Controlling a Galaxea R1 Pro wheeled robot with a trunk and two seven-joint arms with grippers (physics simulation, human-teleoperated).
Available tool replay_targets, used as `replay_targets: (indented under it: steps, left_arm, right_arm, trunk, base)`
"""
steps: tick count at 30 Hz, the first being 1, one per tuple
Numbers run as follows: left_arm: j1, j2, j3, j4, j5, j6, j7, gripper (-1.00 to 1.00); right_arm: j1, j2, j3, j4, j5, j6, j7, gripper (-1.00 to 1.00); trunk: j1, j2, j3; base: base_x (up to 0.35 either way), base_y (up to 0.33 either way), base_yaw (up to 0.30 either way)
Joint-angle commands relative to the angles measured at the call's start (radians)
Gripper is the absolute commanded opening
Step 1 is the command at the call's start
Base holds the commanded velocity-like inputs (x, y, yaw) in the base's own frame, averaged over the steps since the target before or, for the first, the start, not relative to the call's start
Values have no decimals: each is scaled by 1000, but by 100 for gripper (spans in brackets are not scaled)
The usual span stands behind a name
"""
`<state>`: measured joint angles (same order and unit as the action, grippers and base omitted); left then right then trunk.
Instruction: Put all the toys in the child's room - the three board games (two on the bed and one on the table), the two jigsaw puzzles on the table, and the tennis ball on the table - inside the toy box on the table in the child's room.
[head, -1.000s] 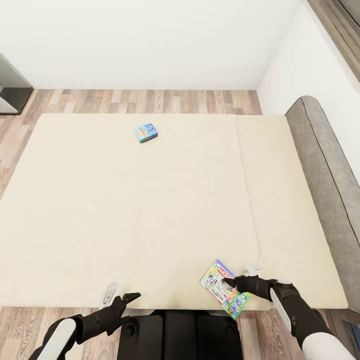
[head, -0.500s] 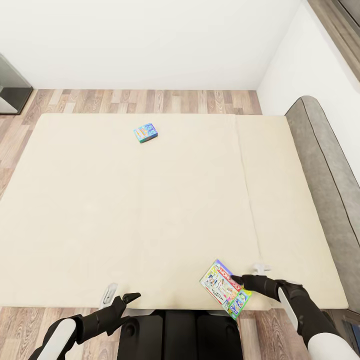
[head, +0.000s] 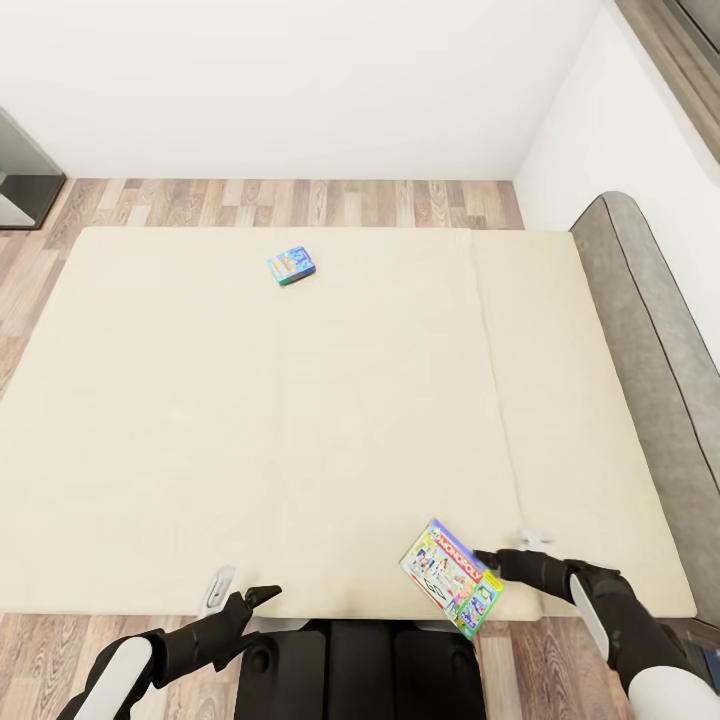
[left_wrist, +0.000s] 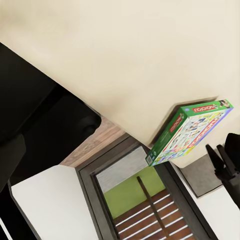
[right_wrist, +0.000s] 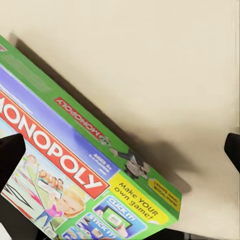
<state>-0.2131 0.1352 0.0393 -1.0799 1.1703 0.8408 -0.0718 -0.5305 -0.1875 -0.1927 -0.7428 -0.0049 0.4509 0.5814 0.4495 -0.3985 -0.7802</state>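
Monopoly box (head: 452, 578) at bed's (head: 300, 420) near right edge; other game box (head: 291, 266) far back.

Head overlooks bed (head: 300, 420); wrists near, sharing Monopoly box (right_wrist: 85, 180).

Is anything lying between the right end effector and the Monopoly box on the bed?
Nothing visible. The right end effector sits at the Monopoly box's edge, jaws open, with bare mattress around it. The blue game box lies far off across the bed.
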Motion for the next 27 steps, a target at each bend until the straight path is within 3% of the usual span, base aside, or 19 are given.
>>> replay_targets:
  steps: [1, 14, 27]
  left_arm:
    - [0, 0, 2, 0, -6, 5, -6, 100]
    - [0, 0, 1, 0, -6, 5, -6, 100]
    - [0, 0, 1, 0, -6, 5, -6, 100]
  right_arm:
    - [0, 0, -3, -1, -1, 8, 5, 100]
    - [7, -10, -26, -1, 1, 70, 21, 100]
    - [17, -61, -31, -1, 3, 143, 84, 100]
  trunk:
    - [1, -1, -1]
    - [1, -1, -1]
    - [1, -1, -1]
  base:
    - [0, 0, 0]
    - [0, 0, 0]
    - [0, 0, 0]
